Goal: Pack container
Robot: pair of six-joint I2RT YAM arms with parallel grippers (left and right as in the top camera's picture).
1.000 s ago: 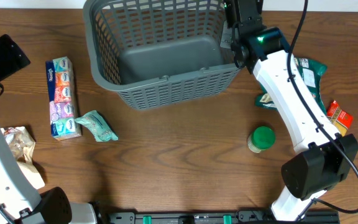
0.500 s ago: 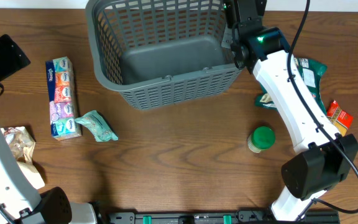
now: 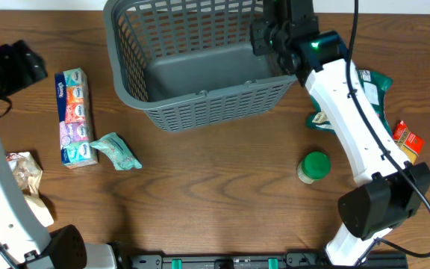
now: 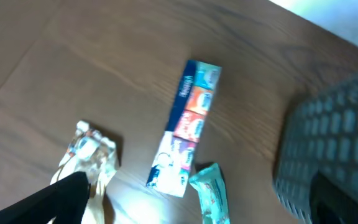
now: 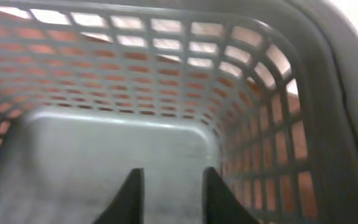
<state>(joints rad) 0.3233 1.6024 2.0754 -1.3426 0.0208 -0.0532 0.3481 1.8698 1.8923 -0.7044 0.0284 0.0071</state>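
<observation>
The container [image 3: 200, 96], a large dark grey lattice basket, stands at the back middle of the table with nothing in it. My right gripper [image 3: 269, 36] hangs over its right rear corner, just inside the rim. In the right wrist view the container's slotted wall [image 5: 135, 81] and solid floor fill the frame, and the right gripper [image 5: 173, 173] stands slightly open with nothing between its fingers. My left gripper [image 3: 13, 66] hovers at the far left, wide open and empty. In the left wrist view the left gripper [image 4: 201, 180] is high above the table, the container [image 4: 328, 137] at the right edge.
A multicoloured tissue pack [image 3: 75, 117], a teal packet [image 3: 116, 151] and a beige bag [image 3: 22, 173] lie at the left. On the right are a green-lidded jar [image 3: 314, 166], a green bag [image 3: 372, 86] and a red-orange box [image 3: 407, 140].
My right gripper has let go of the container's right rim, parted its fingers a little and swung left over the inside. The left arm has shifted slightly to the right.
</observation>
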